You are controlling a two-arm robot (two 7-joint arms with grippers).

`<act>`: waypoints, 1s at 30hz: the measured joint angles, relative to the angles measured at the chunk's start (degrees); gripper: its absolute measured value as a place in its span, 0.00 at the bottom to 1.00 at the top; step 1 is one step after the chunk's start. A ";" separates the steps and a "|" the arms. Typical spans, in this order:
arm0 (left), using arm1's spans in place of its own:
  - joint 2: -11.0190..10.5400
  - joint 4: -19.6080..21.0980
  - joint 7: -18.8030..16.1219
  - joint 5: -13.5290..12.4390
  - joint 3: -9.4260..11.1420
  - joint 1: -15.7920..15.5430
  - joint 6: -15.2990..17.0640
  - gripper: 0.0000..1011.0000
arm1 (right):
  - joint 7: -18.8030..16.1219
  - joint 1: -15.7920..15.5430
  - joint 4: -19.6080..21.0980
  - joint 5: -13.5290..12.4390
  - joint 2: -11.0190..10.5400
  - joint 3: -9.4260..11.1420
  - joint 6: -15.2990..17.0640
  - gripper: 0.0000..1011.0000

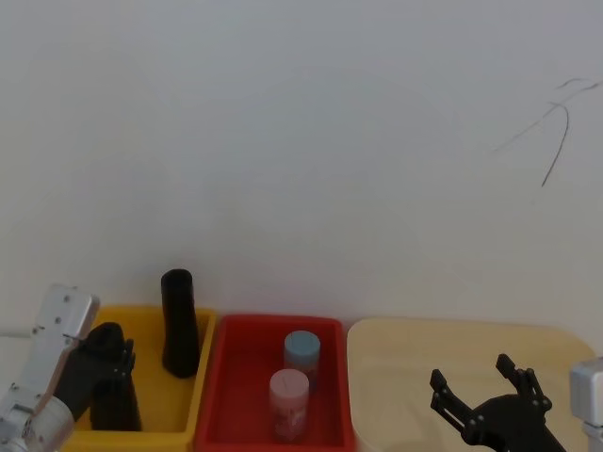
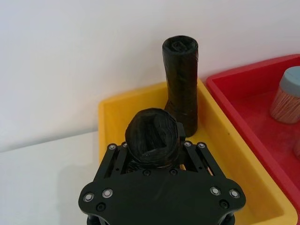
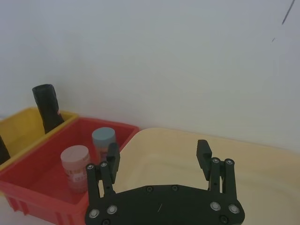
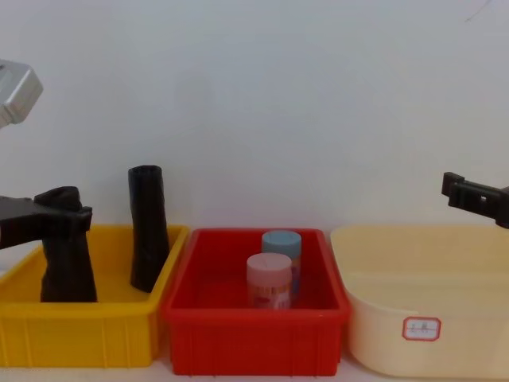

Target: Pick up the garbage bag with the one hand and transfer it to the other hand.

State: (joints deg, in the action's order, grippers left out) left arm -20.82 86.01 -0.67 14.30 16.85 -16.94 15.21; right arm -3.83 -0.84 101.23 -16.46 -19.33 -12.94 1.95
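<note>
The garbage bag [image 2: 152, 136], a thick matte black roll with a rounded end, stands upright in the near left part of the yellow bin [image 4: 95, 330]. My left gripper [image 4: 62, 213] is shut on its upper part. From the head view the garbage bag [image 1: 115, 405] shows below the left gripper [image 1: 111, 363], and in the chest view the garbage bag [image 4: 68, 267] reaches down behind the bin's front wall. My right gripper [image 3: 159, 154] is open with nothing between its fingers. It hovers over the cream basin [image 1: 396, 377], far from the roll; the right gripper [image 1: 485, 391] points forward.
A slimmer black tube [image 4: 148, 227] with a flat hollow end leans at the back of the yellow bin. The red bin [image 4: 254, 334] between bin and basin holds a blue-lidded jar [image 4: 281, 243] and a pink-lidded jar [image 4: 269, 278]. A white wall stands close behind.
</note>
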 joint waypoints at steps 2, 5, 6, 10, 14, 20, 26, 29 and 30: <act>0.01 -0.01 0.28 0.00 -0.04 -0.07 -0.32 0.41 | 0.00 0.00 0.00 0.00 0.00 0.00 0.00 0.99; 0.06 -0.01 0.86 0.03 -0.14 -0.27 -0.83 0.40 | 0.00 0.00 0.00 0.00 0.00 0.00 0.00 0.99; 0.07 0.02 1.00 0.06 -0.18 -0.34 -0.95 0.40 | 0.00 0.00 0.00 0.00 0.00 0.00 0.00 0.99; 0.20 0.41 2.05 0.45 -0.46 -0.91 -1.54 0.38 | 0.00 0.00 0.00 0.00 0.00 0.00 0.00 0.99; 0.36 1.05 3.21 1.19 -0.82 -1.61 -1.76 0.38 | 0.00 0.00 0.00 0.00 0.00 0.00 0.00 0.99; 0.70 2.30 5.28 2.66 -1.49 -3.17 -1.69 0.38 | 0.00 0.00 0.00 0.00 0.00 0.00 0.00 0.99; 1.16 3.87 7.71 4.53 -2.31 -5.06 -1.18 0.38 | 0.00 0.00 0.00 0.00 0.00 0.00 0.00 0.99; 1.41 4.42 8.66 5.42 -2.66 -5.83 -0.94 0.38 | 0.00 0.00 0.00 0.00 0.00 0.00 0.00 0.99; 1.64 4.82 9.31 6.11 -2.93 -6.46 -0.76 0.38 | 0.00 0.00 0.00 0.00 0.00 0.00 0.00 0.99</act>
State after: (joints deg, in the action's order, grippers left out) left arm -19.17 90.83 8.65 20.41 13.93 -23.40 14.44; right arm -3.83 -0.84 101.23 -16.46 -19.33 -12.94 1.95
